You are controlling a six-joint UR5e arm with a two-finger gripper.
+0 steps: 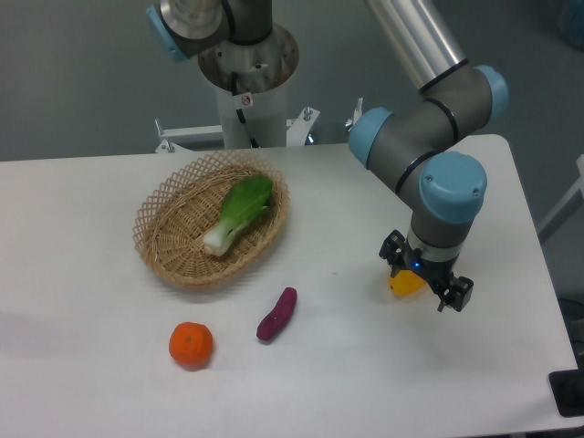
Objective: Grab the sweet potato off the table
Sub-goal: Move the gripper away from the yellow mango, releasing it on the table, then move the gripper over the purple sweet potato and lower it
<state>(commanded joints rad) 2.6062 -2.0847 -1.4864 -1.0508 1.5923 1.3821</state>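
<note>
Sweet potato lies flat on the bench, bare, nothing touching it, pointing roughly 1 to 7 o'clock. Orange sits near it at about 8 o'clock, basket with a leafy green in it at about 11 o'clock.

Hand is well apart from the potato, out at its 3 o'clock, clear above the bench. A yellow-orange fruit shows right at the fingers, mostly hidden. The fingers are spread, not clamped on it.

Step in hand, my read: get across to the potato; nothing picked up yet. To do it well: stay clear above the yellow fruit so it doesn't get dragged, travel toward 9 o'clock, stop above the potato's middle. Turn the wrist so the fingers close across the narrow width, not along the length. Come straight down, fingers spread, then close on the thick middle; the tapered ends would likely slip. Keep off the orange.

Arm pose: upper link comes down from 12 o'clock, elbow bent over the bench's right side, wrist pointing down, hand hanging below it.
</note>
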